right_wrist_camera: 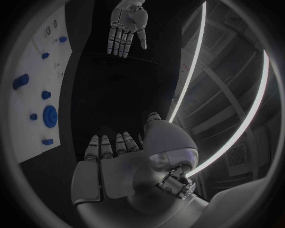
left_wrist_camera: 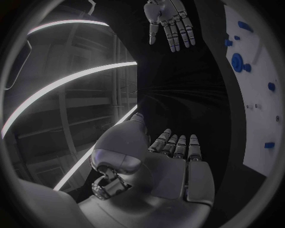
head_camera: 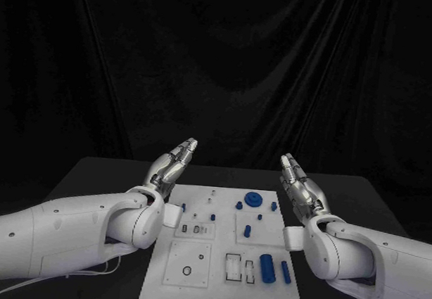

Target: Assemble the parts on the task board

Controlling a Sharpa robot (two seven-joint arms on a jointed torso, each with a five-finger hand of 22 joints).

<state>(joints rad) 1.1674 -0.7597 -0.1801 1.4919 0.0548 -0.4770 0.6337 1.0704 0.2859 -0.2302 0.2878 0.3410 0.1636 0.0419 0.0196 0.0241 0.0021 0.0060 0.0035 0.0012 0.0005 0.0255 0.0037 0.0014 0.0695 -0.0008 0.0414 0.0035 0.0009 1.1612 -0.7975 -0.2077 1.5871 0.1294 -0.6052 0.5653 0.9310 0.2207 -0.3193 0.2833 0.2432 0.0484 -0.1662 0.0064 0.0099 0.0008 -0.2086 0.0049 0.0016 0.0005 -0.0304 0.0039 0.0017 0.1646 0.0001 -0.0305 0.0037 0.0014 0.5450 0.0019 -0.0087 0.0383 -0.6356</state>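
The white task board (head_camera: pixel 223 291) lies flat in the middle of the black table. Several blue parts sit on it: a round disc (head_camera: pixel 255 197) near the far edge, a thick cylinder (head_camera: pixel 267 266) and a slimmer peg (head_camera: pixel 286 271) near the front right. My left hand (head_camera: pixel 174 163) is raised above the board's far left corner, fingers straight and together, holding nothing. My right hand (head_camera: pixel 297 179) mirrors it above the far right corner, also empty. The left wrist view shows my left hand (left_wrist_camera: pixel 172 164) flat with the board (left_wrist_camera: pixel 255 109) beside it. My right hand (right_wrist_camera: pixel 118 164) looks the same.
Black table surface (head_camera: pixel 102 175) runs on both sides of the board. A dark curtain (head_camera: pixel 234 66) hangs behind the table. A thin white cable (head_camera: pixel 83 273) lies under my left arm near the table's front left.
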